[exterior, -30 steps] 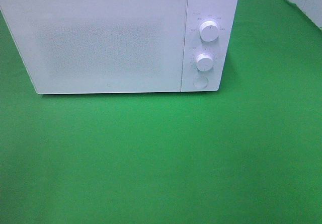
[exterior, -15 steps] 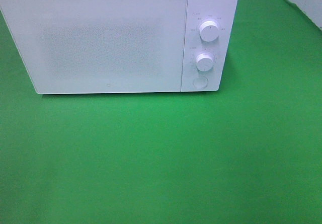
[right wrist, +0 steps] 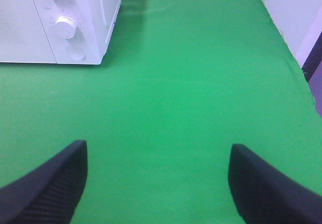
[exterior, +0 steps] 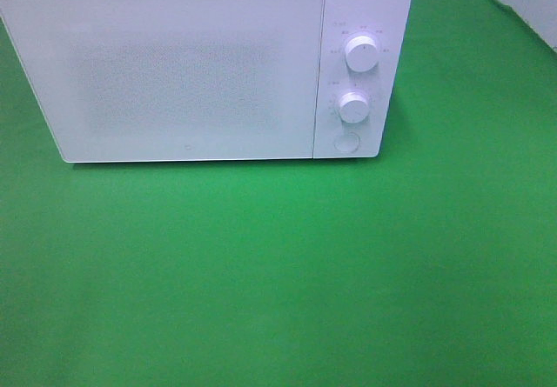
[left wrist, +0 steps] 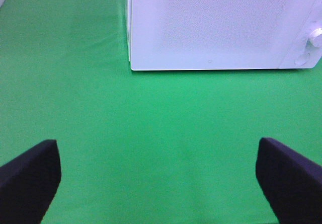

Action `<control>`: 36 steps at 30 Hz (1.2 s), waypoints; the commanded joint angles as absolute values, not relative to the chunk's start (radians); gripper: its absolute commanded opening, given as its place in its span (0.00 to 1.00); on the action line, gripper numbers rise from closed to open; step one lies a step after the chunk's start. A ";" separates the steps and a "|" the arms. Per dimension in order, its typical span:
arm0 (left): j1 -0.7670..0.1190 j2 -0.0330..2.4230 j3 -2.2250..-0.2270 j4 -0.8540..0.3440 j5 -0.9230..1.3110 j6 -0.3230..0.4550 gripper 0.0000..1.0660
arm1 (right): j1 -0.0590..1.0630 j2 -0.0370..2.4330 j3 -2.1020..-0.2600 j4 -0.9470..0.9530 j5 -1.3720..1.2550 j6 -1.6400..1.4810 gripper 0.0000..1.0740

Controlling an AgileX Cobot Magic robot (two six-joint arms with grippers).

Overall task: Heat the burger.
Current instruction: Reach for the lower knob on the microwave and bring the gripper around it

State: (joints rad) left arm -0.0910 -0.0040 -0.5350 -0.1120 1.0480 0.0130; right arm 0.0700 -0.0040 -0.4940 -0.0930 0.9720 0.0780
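Shut microwave (exterior: pixel 204 65) on green surface (exterior: pixel 278 274); burger not seen.
On the green surface the microwave was stood with its door (exterior: pixel 174 74) shut; the burger was seen in no view, and whether it lay inside could not be told. The left claw (left wrist: pixel 158 153) and right claw (right wrist: pixel 158 156) were held wide open, empty. The round button (exterior: pixel 347 142) should probably be pressed squarely, so that the microwave is not pushed back.

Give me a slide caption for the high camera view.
Closed white microwave with two dials and a button on green cloth; no burger in sight.
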 commanded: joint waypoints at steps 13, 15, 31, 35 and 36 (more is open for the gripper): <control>-0.091 -0.028 -0.533 -0.114 1.039 0.014 0.92 | 0.067 0.130 -0.515 -0.101 0.770 0.082 0.69; -0.091 -0.028 -0.533 -0.114 1.039 0.014 0.92 | 0.067 0.171 -0.515 -0.097 0.718 0.082 0.69; -0.091 -0.028 -0.533 -0.114 1.039 0.014 0.92 | 0.067 0.351 -0.515 -0.094 0.518 0.085 0.69; -0.091 -0.028 -0.533 -0.114 1.039 0.014 0.92 | 0.067 0.403 -0.514 -0.095 0.460 0.085 0.69; -0.091 -0.028 -0.533 -0.114 1.039 0.014 0.92 | 0.067 0.403 -0.514 -0.095 0.460 0.085 0.69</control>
State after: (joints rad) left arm -0.0910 -0.0040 -0.5350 -0.1120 1.0480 0.0130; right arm 0.0700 0.4030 -0.5130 -0.0940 0.4780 0.0800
